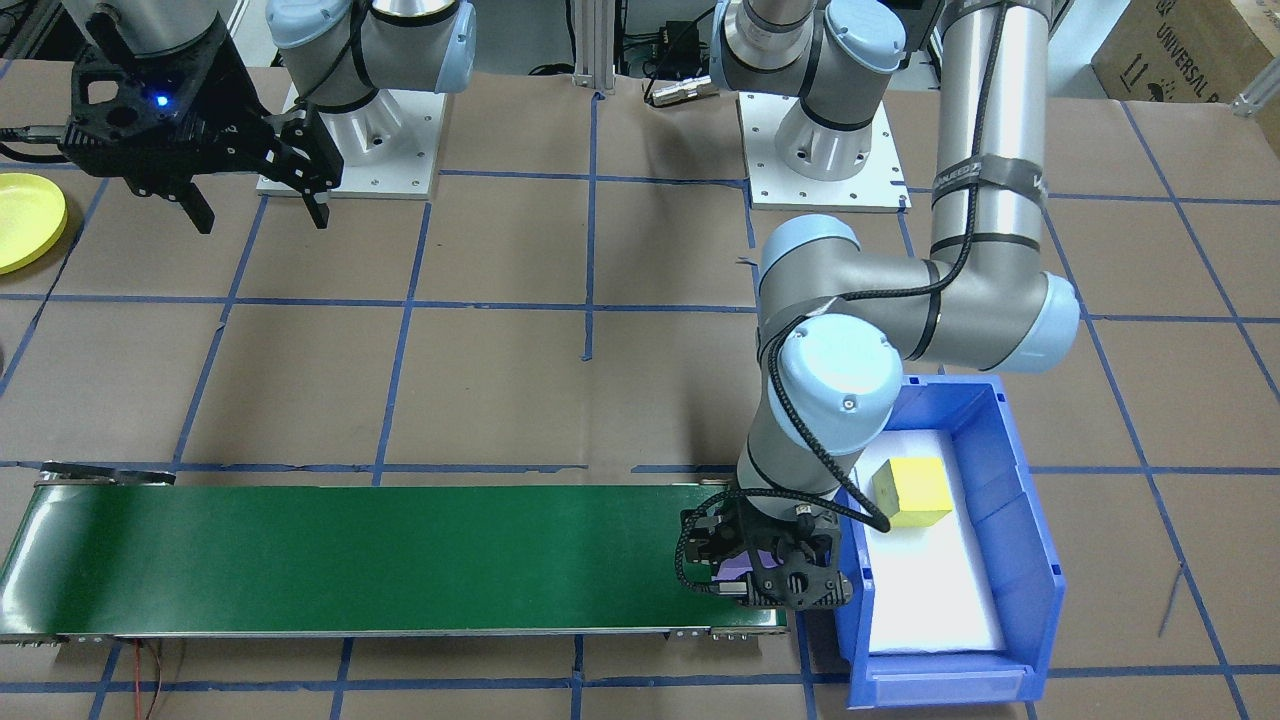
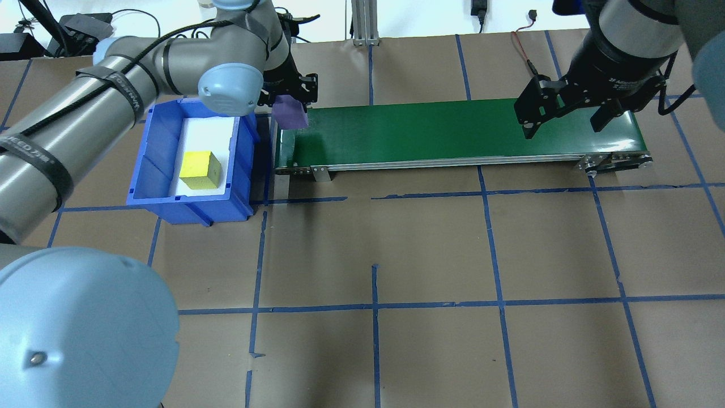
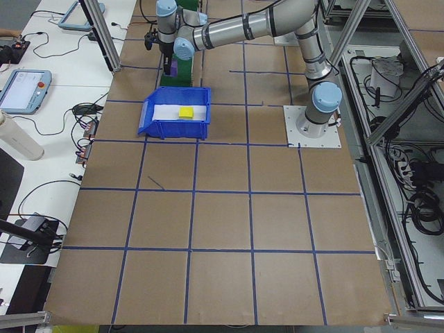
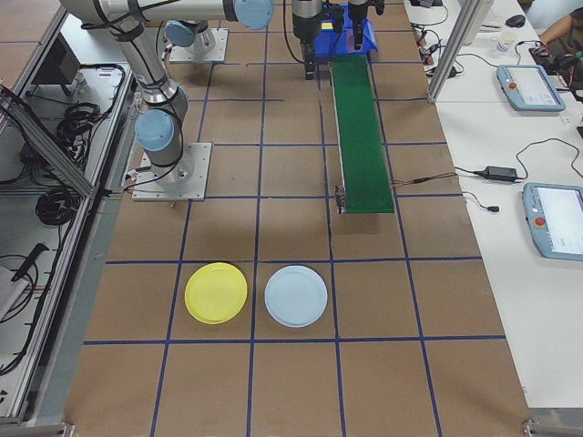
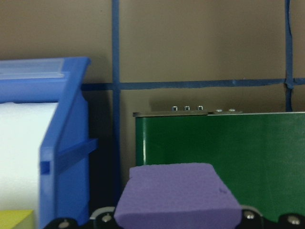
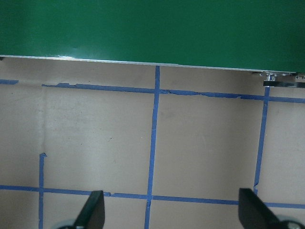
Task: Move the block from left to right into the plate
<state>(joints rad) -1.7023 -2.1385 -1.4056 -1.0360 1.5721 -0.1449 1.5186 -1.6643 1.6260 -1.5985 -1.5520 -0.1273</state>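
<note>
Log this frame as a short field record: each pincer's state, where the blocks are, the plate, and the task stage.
left pincer: shut on purple block, at the conveyor belt's end beside the blue bin
right pincer: open, empty, above the table beside the belt
yellow block: in the blue bin, on its white liner
yellow plate: empty, beside a light blue plate
stage: purple block not yet released on the belt

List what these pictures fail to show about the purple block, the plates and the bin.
- Purple block: its lower part is cut off by the left wrist view's bottom edge; the left gripper covers most of it in the front-facing view, so whether it touches the green belt cannot be told.
- Yellow plate: cut by the front-facing view's left edge.
- Blue bin: the left arm hides its far end overhead.
</note>
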